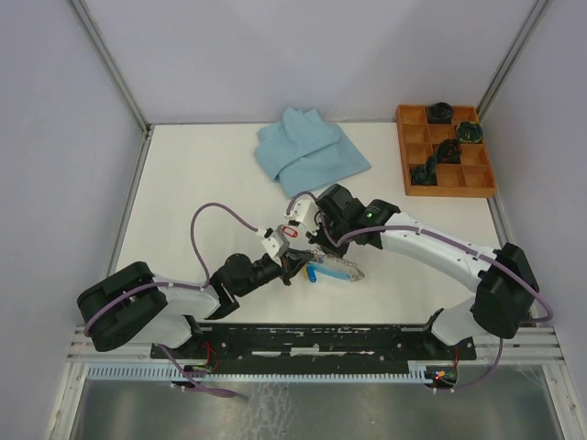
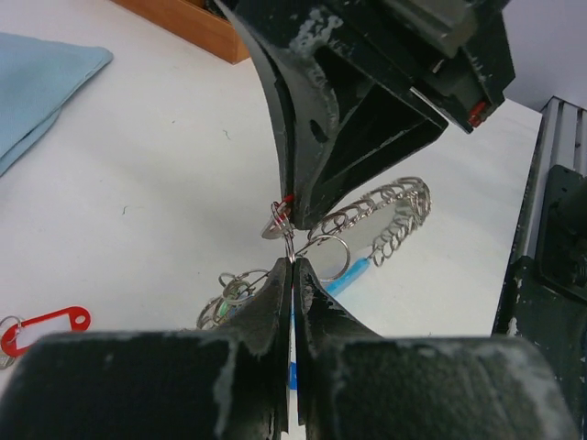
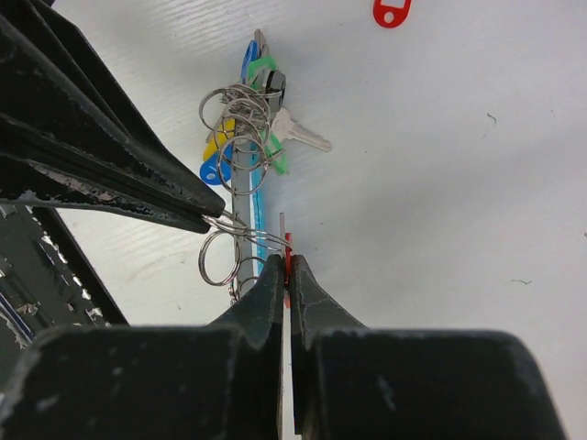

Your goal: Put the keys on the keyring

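Left fingers (image 2: 264,316) pinch a small ring (image 2: 289,242); right fingers (image 3: 264,291) pinch a key (image 2: 272,225), mostly hidden.

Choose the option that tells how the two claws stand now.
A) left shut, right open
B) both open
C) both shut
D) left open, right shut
C: in each wrist view the tips meet with almost no gap, the left claw pinching a thin wire ring and the right claw pinching what looks like a small key.
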Tool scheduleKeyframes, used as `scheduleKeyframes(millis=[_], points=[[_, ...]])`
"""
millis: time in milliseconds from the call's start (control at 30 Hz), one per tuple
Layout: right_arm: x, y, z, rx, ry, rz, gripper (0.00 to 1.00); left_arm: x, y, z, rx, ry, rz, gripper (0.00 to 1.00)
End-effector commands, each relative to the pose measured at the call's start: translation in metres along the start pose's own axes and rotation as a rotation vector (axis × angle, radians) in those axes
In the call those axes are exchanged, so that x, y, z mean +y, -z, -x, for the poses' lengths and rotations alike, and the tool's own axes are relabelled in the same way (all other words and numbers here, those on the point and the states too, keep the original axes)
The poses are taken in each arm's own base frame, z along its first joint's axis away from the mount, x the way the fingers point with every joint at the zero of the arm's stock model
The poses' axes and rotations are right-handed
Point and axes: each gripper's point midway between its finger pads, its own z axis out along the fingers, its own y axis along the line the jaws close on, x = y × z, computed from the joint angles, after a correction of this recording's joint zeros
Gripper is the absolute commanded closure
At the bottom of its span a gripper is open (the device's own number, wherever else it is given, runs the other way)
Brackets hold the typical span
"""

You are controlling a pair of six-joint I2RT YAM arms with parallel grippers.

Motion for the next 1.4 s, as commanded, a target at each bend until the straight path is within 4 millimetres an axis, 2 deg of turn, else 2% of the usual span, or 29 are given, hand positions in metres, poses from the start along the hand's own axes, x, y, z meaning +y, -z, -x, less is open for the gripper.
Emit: scheduleKeyframes(millis=[0, 167, 467, 667, 900, 1000, 1100, 1267, 1367], points=[[-0.013, -0.003, -0.01, 0.041, 0.008, -0.027, 0.99, -0.019, 0.003, 0.018, -0.079, -0.14, -0.099, 0.97], [-0.005, -0.009, -0.003, 0.031, 0.027, 0.036, 0.99, -0.03, 0.001, 0.018, -0.083, -0.268, -0.137, 0.97], [0.013, -0.013, -0.001, 0.019, 0.04, 0.142, 0.99, -0.034, -0.005, 0.012, -0.082, -0.452, -0.12, 0.97], [-0.003, -0.005, -0.014, 0.036, 0.037, 0.046, 0.99, -0.023, 0.008, 0.019, -0.132, -0.445, -0.05, 0.97], [-0.005, 0.005, -0.016, -0.012, 0.025, 0.022, 0.99, -0.023, 0.014, 0.016, -0.13, -0.452, -0.057, 0.97], [-0.003, 0.01, -0.01, -0.088, 0.055, 0.014, 0.92, -0.024, 0.014, 0.016, -0.129, -0.452, -0.061, 0.97], [-0.002, 0.014, -0.005, -0.187, 0.092, -0.008, 0.78, -0.024, 0.014, 0.016, -0.126, -0.452, -0.062, 0.97], [-0.007, 0.026, -0.001, -0.343, 0.16, -0.081, 0.7, -0.025, 0.015, 0.014, -0.108, -0.465, -0.073, 0.97], [0.0, 0.032, 0.007, -0.447, 0.22, -0.069, 0.67, -0.027, 0.017, 0.01, -0.088, -0.482, -0.1, 0.97]])
